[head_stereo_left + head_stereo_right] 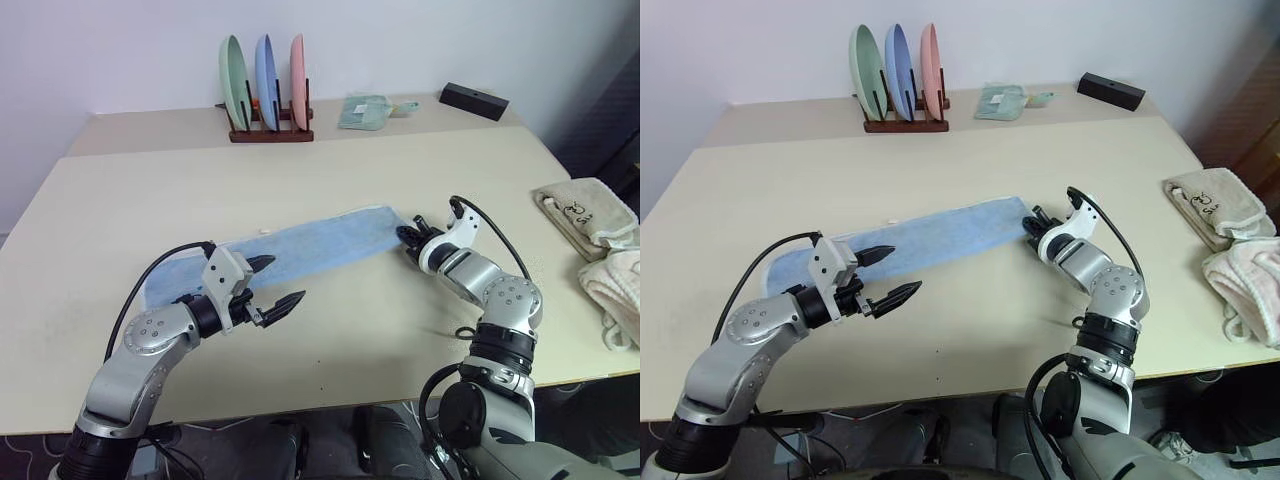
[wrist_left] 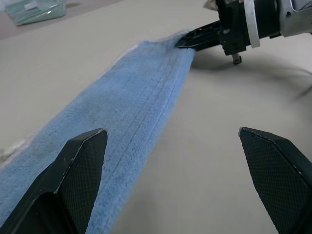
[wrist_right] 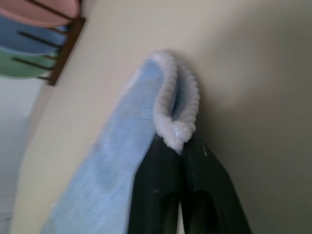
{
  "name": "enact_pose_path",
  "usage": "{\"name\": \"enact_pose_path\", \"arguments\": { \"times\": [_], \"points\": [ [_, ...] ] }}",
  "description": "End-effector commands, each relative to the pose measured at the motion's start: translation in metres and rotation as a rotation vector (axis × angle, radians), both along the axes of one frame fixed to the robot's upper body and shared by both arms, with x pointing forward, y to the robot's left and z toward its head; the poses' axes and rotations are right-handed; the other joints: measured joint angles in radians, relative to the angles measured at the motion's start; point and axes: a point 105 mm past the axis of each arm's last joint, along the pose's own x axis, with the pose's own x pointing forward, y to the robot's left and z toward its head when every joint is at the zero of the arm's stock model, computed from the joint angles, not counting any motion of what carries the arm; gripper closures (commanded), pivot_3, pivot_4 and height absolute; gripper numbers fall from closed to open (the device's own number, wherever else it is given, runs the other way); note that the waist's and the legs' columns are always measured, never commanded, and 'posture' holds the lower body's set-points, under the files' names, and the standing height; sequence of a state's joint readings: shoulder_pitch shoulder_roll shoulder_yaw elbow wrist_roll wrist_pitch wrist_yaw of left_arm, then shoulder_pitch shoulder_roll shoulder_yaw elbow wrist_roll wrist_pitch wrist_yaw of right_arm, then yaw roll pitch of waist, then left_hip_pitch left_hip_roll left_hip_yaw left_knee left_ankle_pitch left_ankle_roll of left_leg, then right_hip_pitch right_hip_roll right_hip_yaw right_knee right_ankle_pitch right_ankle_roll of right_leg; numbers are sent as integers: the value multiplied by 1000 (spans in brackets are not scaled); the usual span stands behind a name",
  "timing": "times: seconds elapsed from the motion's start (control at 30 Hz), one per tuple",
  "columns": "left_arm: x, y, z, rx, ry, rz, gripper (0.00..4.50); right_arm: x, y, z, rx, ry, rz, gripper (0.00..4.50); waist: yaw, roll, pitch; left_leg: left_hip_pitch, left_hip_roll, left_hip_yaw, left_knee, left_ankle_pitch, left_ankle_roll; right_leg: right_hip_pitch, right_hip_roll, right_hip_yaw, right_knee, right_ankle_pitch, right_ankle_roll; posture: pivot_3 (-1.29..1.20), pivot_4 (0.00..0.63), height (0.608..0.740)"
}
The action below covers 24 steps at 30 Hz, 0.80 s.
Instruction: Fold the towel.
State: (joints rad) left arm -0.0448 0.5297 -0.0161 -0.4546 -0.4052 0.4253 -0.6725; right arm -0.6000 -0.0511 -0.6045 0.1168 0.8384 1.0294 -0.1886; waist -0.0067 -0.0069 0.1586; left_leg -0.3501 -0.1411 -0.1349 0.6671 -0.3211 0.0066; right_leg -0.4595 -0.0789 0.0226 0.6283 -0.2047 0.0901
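While the towel (image 1: 300, 248) lies stretched across mid-bench (image 1: 420, 160), the first fold is already done.
Largest first: towel is a long blue strip running left-near to right-far. Right pincer (image 1: 411, 240) is clamped on its right end trim; left pincer (image 1: 276, 287) hovers with fingers apart just near of the left end. Judged next: left must grip its end, then one end carried over the other.

Towel (image 1: 300, 248): near-left end visible just left of the left gripper (image 1: 268, 287) at centre left. Beige towels (image 1: 600, 250): cut by the right frame edge. Writing on the upper beige towel: too small to read.
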Motion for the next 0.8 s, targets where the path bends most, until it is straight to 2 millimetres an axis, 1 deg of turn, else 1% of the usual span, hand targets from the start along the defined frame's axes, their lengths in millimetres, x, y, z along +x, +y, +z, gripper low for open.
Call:
{"name": "enact_pose_path", "arguments": {
  "times": [0.03, 0.1, 0.17, 0.27, 0.3, 0.37, 0.4, 0.43, 0.47, 0.5, 0.57, 0.63, 0.67, 0.77, 0.8],
  "points": [
    [2, -3, 12, -10, -51, -14, 91, -11, -33, 15, -73, -62, -86, 4453, 2, 0, 0, 0, 0, 0, 0, 0, 0, 0, 0, 0, 0, 0, 0, 0, 150, 740],
    [5, -3, 13, -10, -54, -14, 91, -20, -48, 25, -125, -98, -111, 4453, 15, 0, 0, -2, 0, 0, 0, 0, 0, -1, 0, 0, -1, 0, 0, 0, 150, 740],
    [8, -3, 13, -11, -54, -15, 91, -31, -61, 31, -181, -119, -129, 4453, 18, 1, 0, -3, 0, 0, 0, 0, 1, -2, 0, 0, -2, 0, 0, 0, 150, 740],
    [12, -8, 12, -9, -54, -49, 91, -49, -94, 38, -278, -125, -188, 4453, 18, 1, 0, -3, 0, 0, 0, 0, 1, -2, 0, 0, -1, 0, 0, 0, 150, 740],
    [14, -10, 12, -9, -56, -57, 91, -53, -102, 43, -315, -134, -194, 4453, 18, 1, 0, -3, 0, 0, 0, 0, 1, -2, 0, 0, -1, 0, 0, 0, 150, 740],
    [18, -12, 13, -13, -58, -64, 91, -57, -106, 49, -368, -151, -180, 4453, 18, 1, 0, -3, 0, 0, 0, 0, 1, -2, 0, 0, -2, 0, 0, 0, 150, 740],
    [20, -13, 14, -16, -59, -67, 91, -57, -104, 54, -408, -170, -154, 4453, 16, 1, 0, -3, 0, 0, 0, 0, 1, -2, 0, 0, -2, 0, 0, 0, 150, 740],
    [21, -14, 14, -17, -62, -74, 91, -55, -94, 63, -484, -220, -90, 4453, 14, 1, 0, -3, 0, 0, 0, 0, 1, -2, 0, 0, -2, 0, 0, 0, 150, 740],
    [23, -15, 15, -16, -67, -78, 91, -54, -75, 76, -583, -294, 10, 4453, 11, 2, 1, -3, 0, 0, 0, 0, 1, -2, 0, 0, -2, 0, 0, 0, 150, 740],
    [23, -16, 15, -16, -70, -81, 91, -55, -61, 82, -648, -344, 85, 4453, 6, 2, 1, -3, 0, 1, 0, 0, 1, -2, 0, 0, -1, 0, 0, 0, 150, 740],
    [24, -15, 16, -18, -74, -74, 91, -60, -24, 91, -777, -463, 280, 4453, -3, 2, 1, -3, 1, 1, -1, 0, 1, -2, 0, 0, -1, 0, 0, 0, 150, 740],
    [24, -14, 16, -21, -76, -67, 91, -68, 2, 87, -859, -533, 442, 4453, -5, 2, 1, -3, 2, 1, -1, 0, 0, -2, 1, -1, -2, 0, 1, 0, 150, 740],
    [23, -14, 16, -21, -77, -65, 91, -71, 14, 83, -888, -556, 519, 4453, -3, 1, 1, -3, 2, 1, -1, 0, 0, -2, 1, -1, -2, 0, 1, 0, 150, 740],
    [21, -14, 16, -26, -77, -56, 91, -76, 41, 64, -938, -578, 688, 4453, 2, 1, 1, -3, 1, 0, 0, 0, 1, -1, 0, -1, -4, 0, 1, 0, 150, 740],
    [20, -14, 16, -28, -77, -52, 91, -75, 48, 56, -951, -575, 723, 4453, 4, 0, 1, -3, 1, 0, 0, -1, 1, -1, 0, -1, -5, 0, 2, 0, 150, 740]
  ]
}}
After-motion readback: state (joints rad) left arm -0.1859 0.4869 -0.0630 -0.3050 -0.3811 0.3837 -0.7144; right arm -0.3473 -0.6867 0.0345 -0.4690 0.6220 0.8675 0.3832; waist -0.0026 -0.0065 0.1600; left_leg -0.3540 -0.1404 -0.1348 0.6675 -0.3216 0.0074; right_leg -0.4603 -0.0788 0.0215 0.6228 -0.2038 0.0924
